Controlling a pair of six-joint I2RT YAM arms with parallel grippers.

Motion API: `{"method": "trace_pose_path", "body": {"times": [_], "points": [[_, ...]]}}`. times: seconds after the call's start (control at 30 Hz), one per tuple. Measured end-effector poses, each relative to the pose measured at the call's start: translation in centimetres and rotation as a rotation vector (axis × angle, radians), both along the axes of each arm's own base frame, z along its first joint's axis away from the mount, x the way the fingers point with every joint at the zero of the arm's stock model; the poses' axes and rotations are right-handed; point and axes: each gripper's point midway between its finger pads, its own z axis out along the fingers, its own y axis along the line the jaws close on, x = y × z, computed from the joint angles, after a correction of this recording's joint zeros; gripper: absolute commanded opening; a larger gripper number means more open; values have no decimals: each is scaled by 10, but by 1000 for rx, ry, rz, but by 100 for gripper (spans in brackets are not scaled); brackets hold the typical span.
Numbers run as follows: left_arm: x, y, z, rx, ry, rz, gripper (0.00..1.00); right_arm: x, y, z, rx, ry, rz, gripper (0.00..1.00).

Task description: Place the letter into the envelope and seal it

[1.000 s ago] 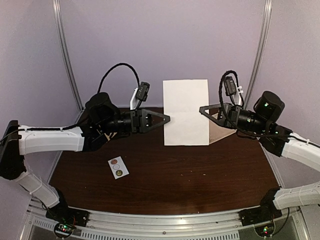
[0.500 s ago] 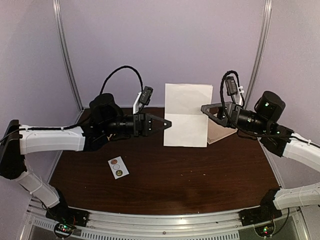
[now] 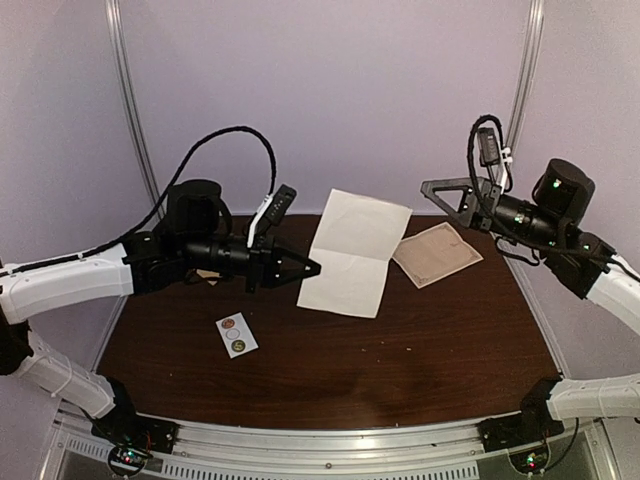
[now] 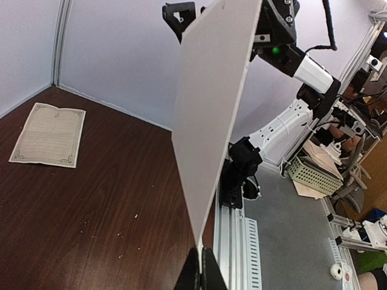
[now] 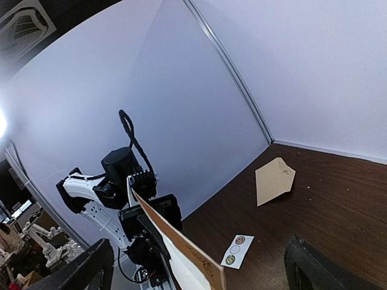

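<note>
Tan kraft-paper envelope (image 5: 273, 181) lies lengthwise left-right in the right wrist view, flap tip rightward. Right tool (image 3: 430, 188) has spread, releasing the white paper sheet (image 3: 350, 255); left tool (image 3: 312, 268) pinches it.

Pictured on a dark wood table (image 3: 400, 370) — a small white sticker card (image 3: 237, 335) with round dots, laid flat near the front left. Backed by plain lilac walls (image 3: 350, 90); edged in front by a metal rail (image 3: 330, 440).

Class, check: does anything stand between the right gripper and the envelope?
Yes. The white sheet, pinched in the left gripper, hangs between the open right gripper and the envelope; the left arm also overhangs the envelope.
</note>
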Motion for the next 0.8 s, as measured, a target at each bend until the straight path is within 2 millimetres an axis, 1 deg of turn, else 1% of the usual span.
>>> {"method": "trace_pose_path", "body": {"times": [0.13, 0.2, 0.27, 0.3, 0.37, 0.43, 0.5, 0.53, 0.6, 0.7, 0.8], "points": [[-5, 6, -7, 44, -29, -13, 0, 12, -1, 11, -38, -8, -44, 99], [-6, 7, -13, 70, -32, -20, 0, 22, 2, 11, -75, 2, -61, 99], [-8, 9, -19, 91, -32, -25, 0, 34, 7, 6, -120, 27, -73, 99], [-8, 10, -22, 102, -30, -28, 0, 39, 10, 2, -140, 38, -76, 98], [-9, 11, -25, 118, -27, -32, 0, 51, 16, -12, -201, 72, -74, 97], [-10, 12, -27, 126, -26, -34, 0, 59, 24, -32, -266, 112, -60, 97], [-10, 12, -27, 130, -24, -32, 0, 60, 33, -57, -329, 156, -34, 97], [-9, 12, -27, 132, -23, -29, 0, 58, 37, -66, -351, 172, -15, 98], [-7, 11, -27, 132, -22, -22, 0, 44, 53, -80, -389, 189, 52, 99], [-6, 10, -25, 126, -16, -17, 0, 16, 74, -83, -405, 169, 160, 98], [-6, 7, -24, 111, 2, -24, 0, -8, 89, -83, -401, 142, 249, 94]]}}
